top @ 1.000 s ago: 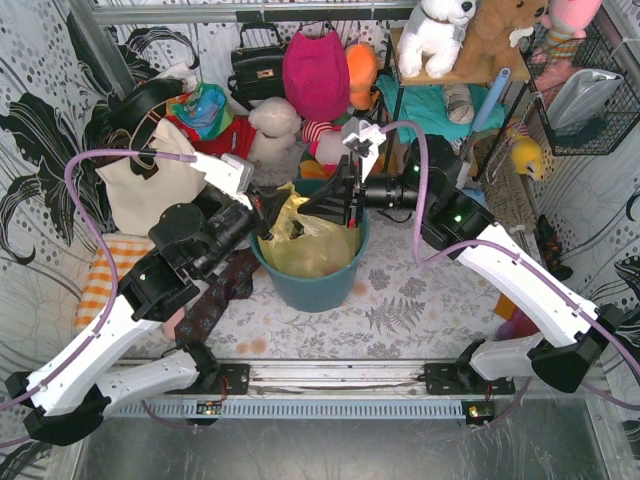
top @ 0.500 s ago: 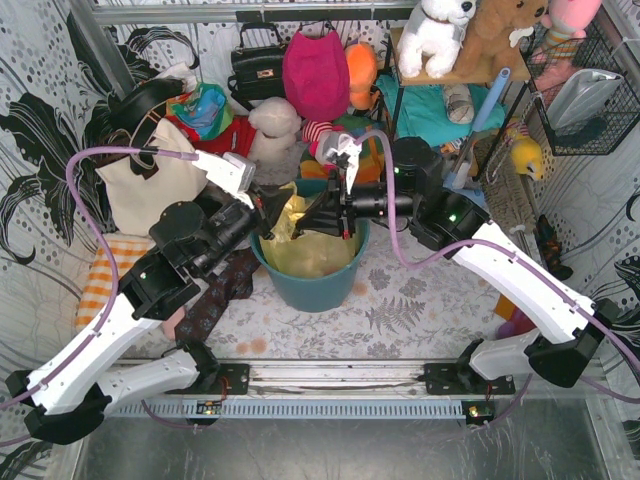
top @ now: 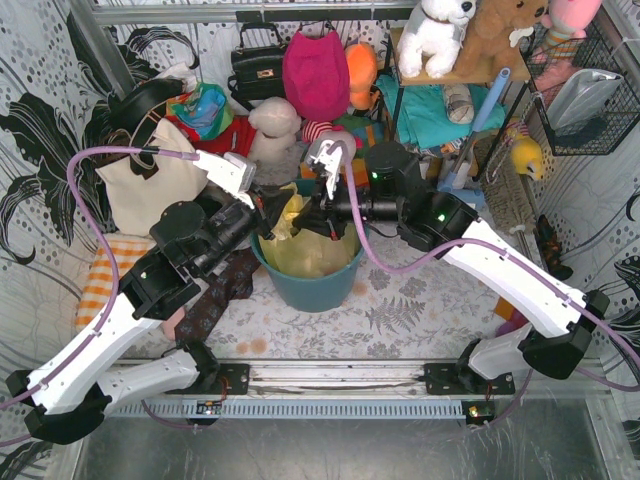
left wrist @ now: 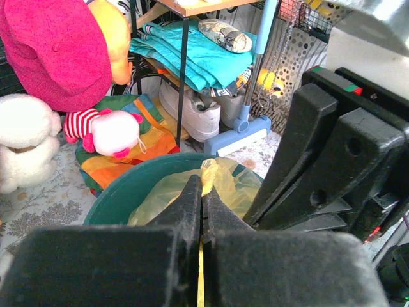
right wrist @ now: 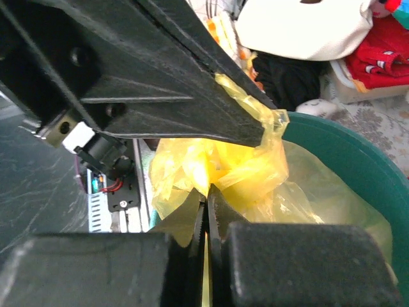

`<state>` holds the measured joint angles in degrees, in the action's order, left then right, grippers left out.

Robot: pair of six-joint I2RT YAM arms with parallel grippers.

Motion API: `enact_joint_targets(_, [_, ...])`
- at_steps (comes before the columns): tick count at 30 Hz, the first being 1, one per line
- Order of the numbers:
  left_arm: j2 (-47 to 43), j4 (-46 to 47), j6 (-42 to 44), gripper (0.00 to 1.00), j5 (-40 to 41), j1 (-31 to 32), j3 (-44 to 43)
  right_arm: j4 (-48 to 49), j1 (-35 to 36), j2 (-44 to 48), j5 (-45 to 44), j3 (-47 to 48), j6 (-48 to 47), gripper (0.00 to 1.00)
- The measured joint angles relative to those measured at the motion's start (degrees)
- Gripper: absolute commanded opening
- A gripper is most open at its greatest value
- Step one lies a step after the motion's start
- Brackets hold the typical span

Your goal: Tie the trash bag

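- The left end effector (left wrist: 201, 195) clamps the trash bag (top: 300, 250) above the teal bin (top: 312, 290).
- The right end effector (right wrist: 206, 198) pinches its yellow film, just opposite.

Walls: white sheeting (top: 40, 120) printed with black flowers and dots, on the left, back and right.
Floor: pale covering (top: 400, 312) with grey fern leaves.
Shelf: wooden shelf (top: 462, 74) on a black metal frame at the back right. Plush toys (top: 437, 30) sit on top, folded teal cloth (top: 430, 108) below.
Right wall: black wire basket (top: 590, 110).
Back wall: black handbag (top: 258, 65) beside a pink bag (top: 315, 70).
Left side: cream tote (top: 150, 190) near the wall, with an orange-striped towel (top: 105, 275) nearer the camera.
Near edge: metal rail (top: 330, 378).
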<state>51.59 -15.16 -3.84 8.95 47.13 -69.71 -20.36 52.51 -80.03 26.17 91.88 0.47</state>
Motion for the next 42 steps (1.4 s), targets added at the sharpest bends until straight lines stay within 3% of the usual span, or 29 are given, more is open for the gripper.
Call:
enact_joint_targets(18, [0.2, -0.5, 0.0, 0.0, -1.5, 0.0, -0.9, -0.1, 4.8, -1.2, -14.6, 0.4, -1.8, 0.0])
enact_joint_targets(42, [0.5, -2.3, 0.0, 0.0, -2.7, 0.0, -1.9, 9.2, 7.7, -1.7, -31.2, -5.9, 6.0, 0.0])
